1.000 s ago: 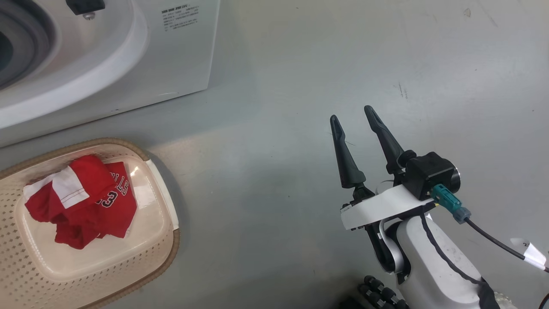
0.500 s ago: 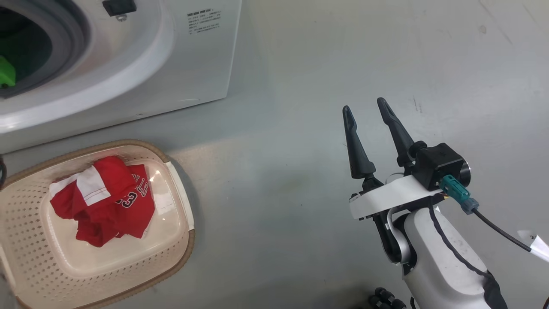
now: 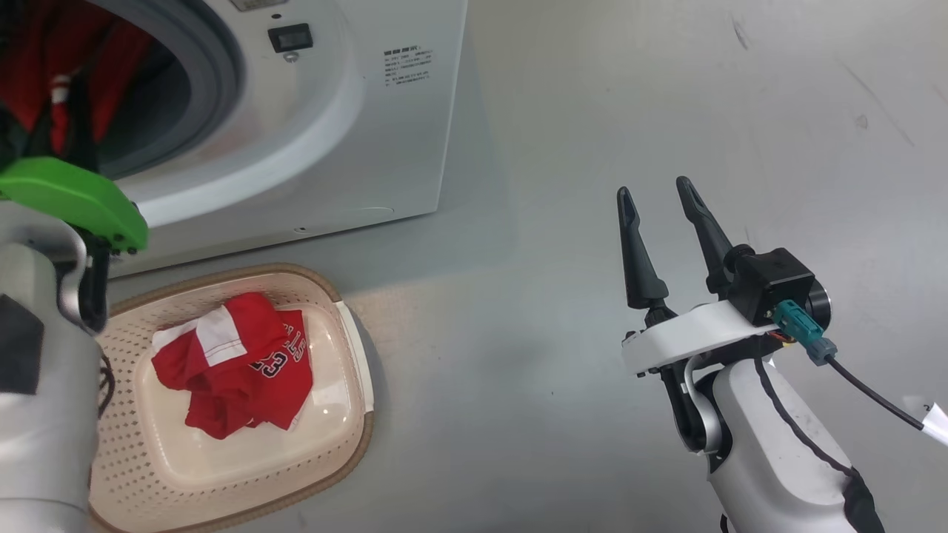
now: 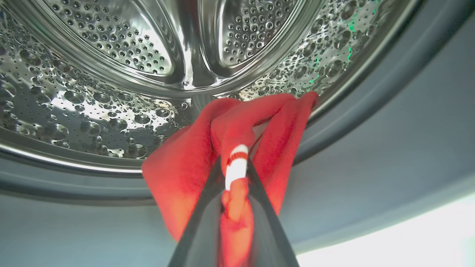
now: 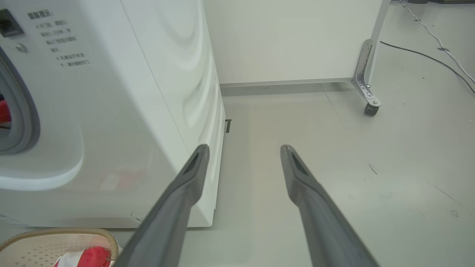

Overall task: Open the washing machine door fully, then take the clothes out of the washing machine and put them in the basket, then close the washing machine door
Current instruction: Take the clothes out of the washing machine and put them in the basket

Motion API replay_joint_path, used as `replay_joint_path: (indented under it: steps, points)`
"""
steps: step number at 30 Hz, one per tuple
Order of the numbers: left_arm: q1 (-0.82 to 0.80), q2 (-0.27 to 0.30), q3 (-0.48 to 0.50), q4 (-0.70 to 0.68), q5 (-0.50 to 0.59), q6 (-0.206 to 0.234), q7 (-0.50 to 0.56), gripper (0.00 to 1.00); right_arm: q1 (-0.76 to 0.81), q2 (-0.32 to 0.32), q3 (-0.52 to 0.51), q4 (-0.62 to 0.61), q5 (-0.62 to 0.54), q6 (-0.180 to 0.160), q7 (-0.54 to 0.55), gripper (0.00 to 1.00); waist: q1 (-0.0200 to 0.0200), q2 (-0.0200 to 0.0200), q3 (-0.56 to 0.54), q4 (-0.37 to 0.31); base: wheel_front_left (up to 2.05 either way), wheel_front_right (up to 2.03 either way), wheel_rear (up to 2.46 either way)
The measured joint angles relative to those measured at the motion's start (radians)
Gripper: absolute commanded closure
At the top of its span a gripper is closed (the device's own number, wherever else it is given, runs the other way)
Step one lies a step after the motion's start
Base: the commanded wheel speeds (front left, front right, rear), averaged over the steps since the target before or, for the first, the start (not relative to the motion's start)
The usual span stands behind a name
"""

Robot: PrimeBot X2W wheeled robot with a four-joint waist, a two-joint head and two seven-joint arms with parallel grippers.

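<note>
The left claw [image 4: 234,167] is closed on a fold of a red garment [image 4: 185,178] with a white-striped cuff, at the low centre of the left wrist view, inside the steel drum [image 4: 111,55] of the washing machine [image 3: 400,148]. A second red jersey [image 3: 237,363] lies crumpled in the basket [image 3: 259,492], lower left of the head view, on the floor [image 3: 518,296] just in front of the machine. The right claw [image 3: 653,187] stands open, holding nothing, at lower right, well apart from both.

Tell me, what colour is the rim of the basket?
Brown with a woven look, around the cream basket; clearest in the head view.
</note>
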Motion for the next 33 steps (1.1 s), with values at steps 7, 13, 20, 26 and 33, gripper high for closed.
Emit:
replay_joint_path:
  steps: [7, 13, 20, 26, 33]
  points:
    - [0.129, -0.039, -0.044, 0.022, -0.027, -0.001, -0.066, 1.00, 0.025, 0.000, -0.017, 0.027, -0.003, 0.000, 0.000, 0.00, 0.0000, 0.0000, -0.066, 0.035, 0.00, 0.00, 0.00]
    - [0.237, -0.083, -0.095, 0.042, -0.038, -0.001, -0.074, 1.00, 0.051, 0.000, -0.037, 0.047, -0.009, 0.001, 0.000, 0.00, 0.0000, 0.0000, -0.121, 0.070, 0.00, 0.00, 0.00]
    - [0.345, -0.108, -0.135, 0.068, -0.068, -0.001, -0.076, 1.00, 0.071, 0.000, -0.040, 0.054, -0.009, 0.004, 0.000, 0.00, 0.0000, 0.0000, -0.165, 0.108, 0.00, 0.00, 0.00]
    - [0.412, -0.116, -0.197, 0.085, -0.068, -0.001, -0.072, 1.00, 0.080, 0.000, -0.032, 0.058, -0.009, 0.015, 0.000, 0.00, -0.0001, 0.0000, -0.187, 0.130, 0.00, 0.00, 0.00]
    - [0.502, -0.135, -0.228, 0.154, -0.090, -0.001, -0.032, 1.00, 0.080, 0.000, -0.026, 0.054, -0.016, 0.021, 0.000, 0.00, -0.0001, 0.0000, -0.166, 0.121, 0.00, 0.00, 0.00]
